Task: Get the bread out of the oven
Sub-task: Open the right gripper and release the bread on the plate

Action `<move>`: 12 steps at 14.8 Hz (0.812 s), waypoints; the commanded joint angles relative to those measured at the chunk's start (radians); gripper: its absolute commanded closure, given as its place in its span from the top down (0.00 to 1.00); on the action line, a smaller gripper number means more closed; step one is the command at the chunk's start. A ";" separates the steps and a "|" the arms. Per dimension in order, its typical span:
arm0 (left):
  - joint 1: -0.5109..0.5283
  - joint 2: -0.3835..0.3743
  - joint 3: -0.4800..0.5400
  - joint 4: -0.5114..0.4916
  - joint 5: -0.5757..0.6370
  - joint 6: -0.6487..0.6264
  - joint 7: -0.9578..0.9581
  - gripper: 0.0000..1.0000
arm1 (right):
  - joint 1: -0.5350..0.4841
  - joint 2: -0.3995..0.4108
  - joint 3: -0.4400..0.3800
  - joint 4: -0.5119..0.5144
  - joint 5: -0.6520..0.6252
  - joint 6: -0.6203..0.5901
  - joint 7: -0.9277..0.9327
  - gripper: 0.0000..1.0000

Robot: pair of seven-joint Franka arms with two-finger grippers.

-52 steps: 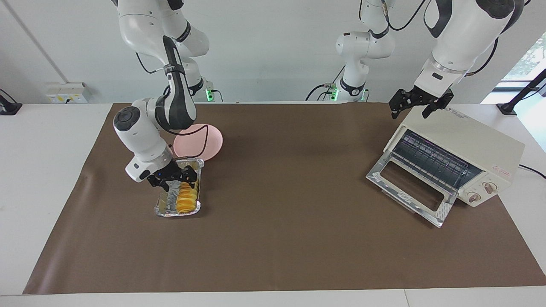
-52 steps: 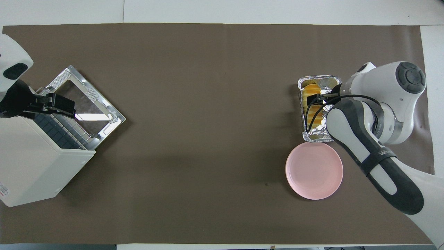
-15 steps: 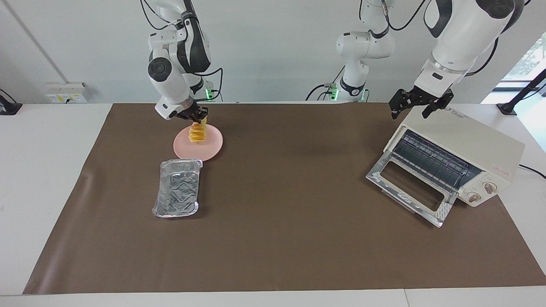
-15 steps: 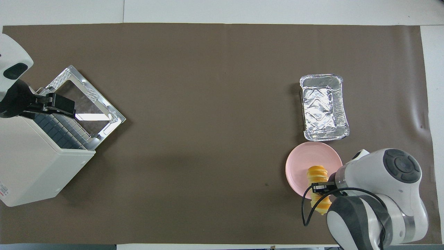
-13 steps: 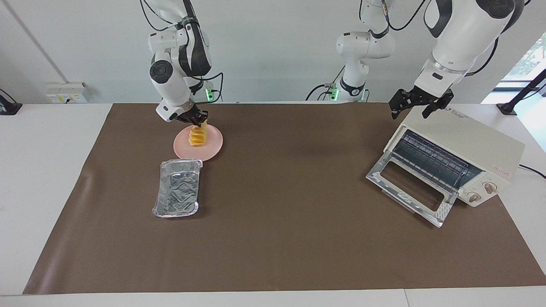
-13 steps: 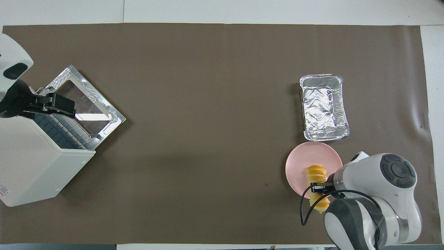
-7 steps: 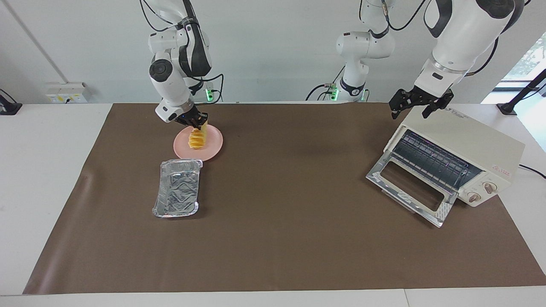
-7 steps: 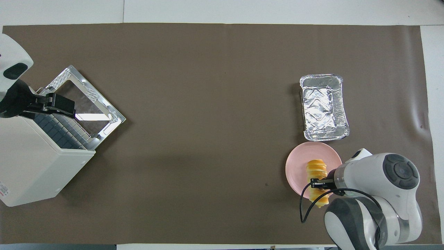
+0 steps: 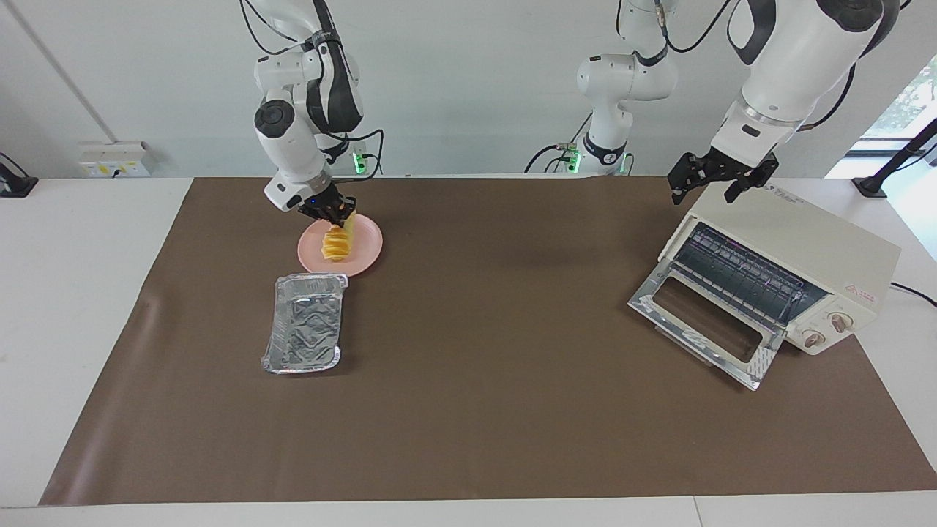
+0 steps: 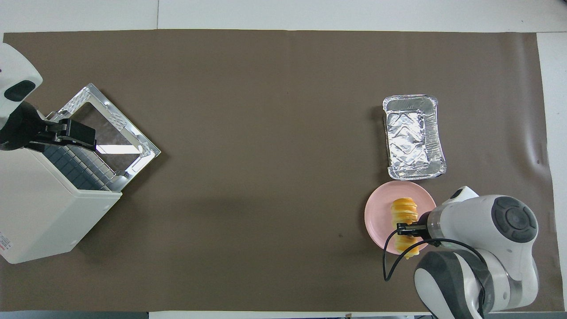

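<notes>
The bread (image 9: 337, 241), a golden ridged loaf, hangs tilted from my right gripper (image 9: 333, 214), which is shut on its middle over the pink plate (image 9: 366, 252). Its lower end is at the plate's surface; I cannot tell whether it touches. In the overhead view the bread (image 10: 404, 212) lies across the plate (image 10: 376, 217) under the right gripper (image 10: 405, 230). The cream oven (image 9: 805, 256) stands at the left arm's end with its glass door (image 9: 703, 322) dropped open and its wire rack bare. My left gripper (image 9: 721, 179) waits open over the oven's top edge.
An empty crinkled foil tray (image 9: 306, 333) lies on the brown mat, beside the plate and farther from the robots. It also shows in the overhead view (image 10: 414, 137). The oven (image 10: 40, 212) fills the corner at the left arm's end.
The right gripper lifted the bread out of the foil tray and carried it over the pink plate. In the last second it lowered the bread toward the plate. The left arm has not moved.
</notes>
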 commanded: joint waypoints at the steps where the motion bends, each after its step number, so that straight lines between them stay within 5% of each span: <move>1: 0.010 -0.010 -0.003 -0.001 -0.017 0.005 0.007 1.00 | -0.024 0.022 0.002 0.001 -0.007 0.032 -0.025 0.00; 4: 0.012 -0.010 -0.003 -0.001 -0.017 0.005 0.007 1.00 | -0.042 0.067 0.000 0.004 -0.007 0.075 -0.022 0.00; 5: 0.012 -0.010 -0.003 -0.001 -0.017 0.005 0.007 1.00 | -0.048 0.071 0.002 0.016 -0.007 0.066 -0.015 0.19; 6: 0.010 -0.012 -0.003 -0.001 -0.017 0.005 0.007 1.00 | -0.048 0.077 0.002 0.042 -0.007 0.051 -0.015 0.69; 7: 0.010 -0.010 -0.003 -0.001 -0.017 0.005 0.007 1.00 | -0.048 0.076 0.000 0.077 -0.007 -0.004 -0.015 1.00; 12: 0.010 -0.012 -0.003 -0.001 -0.017 0.005 0.007 1.00 | -0.113 0.064 -0.005 0.397 -0.014 -0.392 -0.028 1.00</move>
